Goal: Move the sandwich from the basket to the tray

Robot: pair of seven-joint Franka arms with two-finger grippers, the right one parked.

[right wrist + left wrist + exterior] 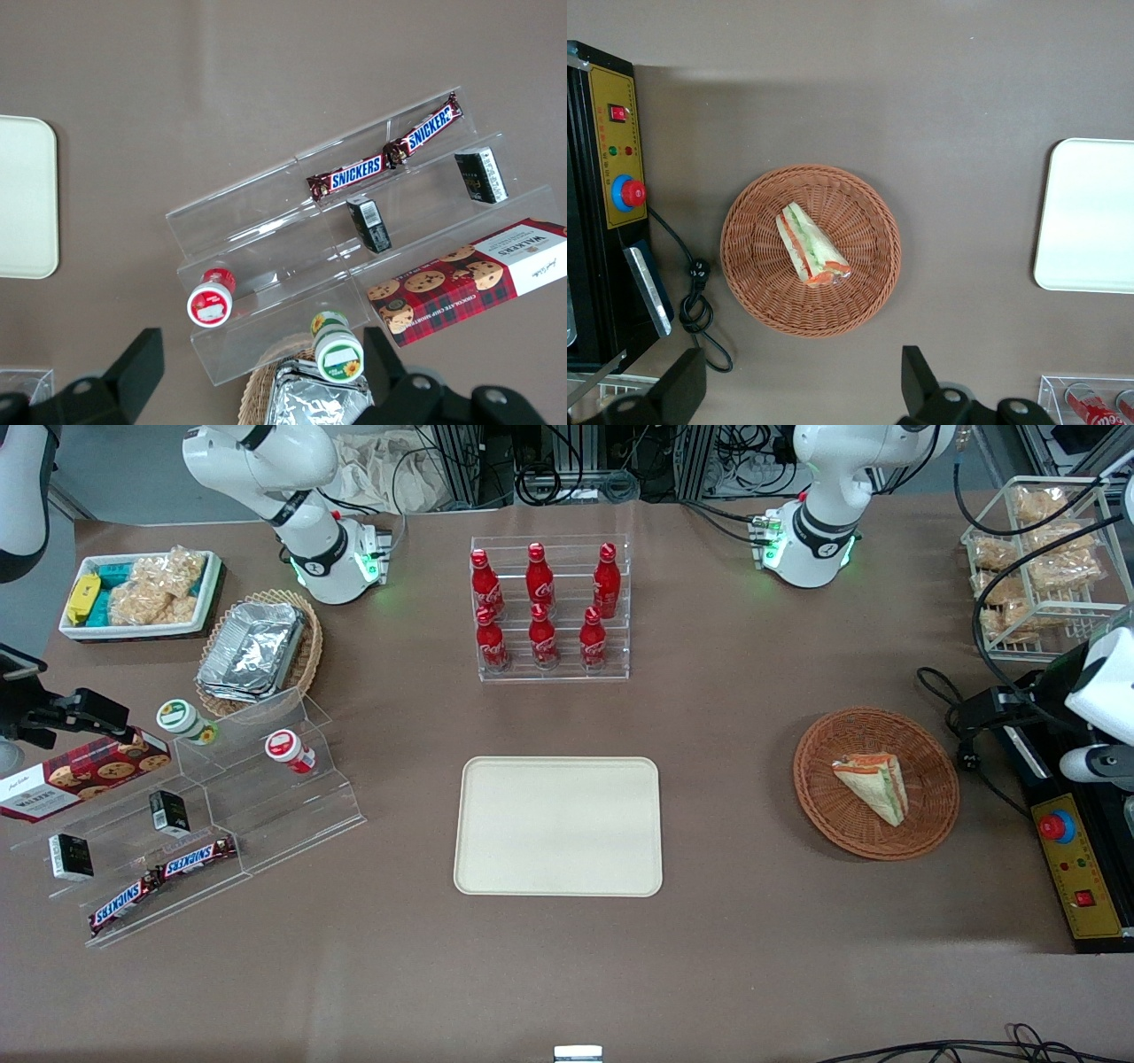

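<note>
One sandwich (811, 245) lies in the basket (749, 274), on its side, roughly at the woven centre; nothing else is in the basket. End effector (804, 390) of the left arm is high above the table (753, 921), over the edge of the basket and clear of it, fingers (920, 379) spread wide, gripping nothing. In the front view the end effector itself is visible.

Step in hand, as I judge it: the approach, before any grasp. To do it well, centre over the wedge first, then turn the wrist so the fingers close across the narrow width of the bread, not along its length. Descend straight. Stop short of the wicker so the fingertips do not catch the weave or drag the basket. The clear wrap looks slippery and the bread soft, so a light squeeze low on the wedge seems safest.

Containers, taking the basket as landmark, nearest the camera first:
- Tray (558, 825): toward the parked arm's end from the basket, well apart from it, a little nearer the camera; holds nothing.
- Bottle rack (551, 611): farther from the camera than the basket and tray; six red bottles.
</note>
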